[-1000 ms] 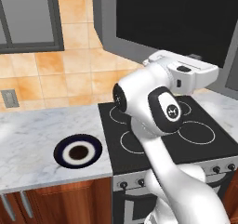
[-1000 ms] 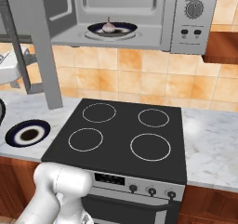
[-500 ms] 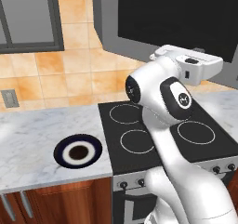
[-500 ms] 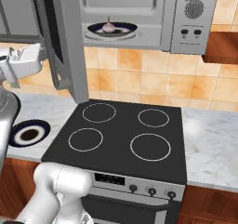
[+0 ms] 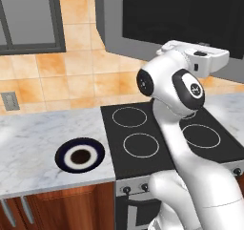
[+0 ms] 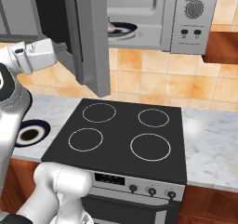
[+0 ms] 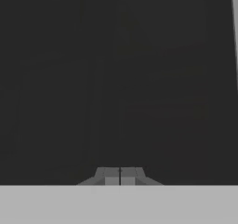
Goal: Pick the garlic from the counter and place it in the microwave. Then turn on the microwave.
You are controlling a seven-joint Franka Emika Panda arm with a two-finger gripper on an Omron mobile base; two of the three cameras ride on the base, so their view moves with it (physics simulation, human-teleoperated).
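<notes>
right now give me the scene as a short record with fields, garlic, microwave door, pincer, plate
garlic: whitish bulb inside the microwave, on its turntable dish
microwave door: swung partway, not yet shut, its edge hiding part of the garlic
pincer: shut on nothing, tips against the door's dark glass
plate: dark-blue plate on the counter, left of the stovetop, bare
start step: not yet done

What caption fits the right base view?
Shut fingers push the microwave door toward closing, garlic inside.
</notes>
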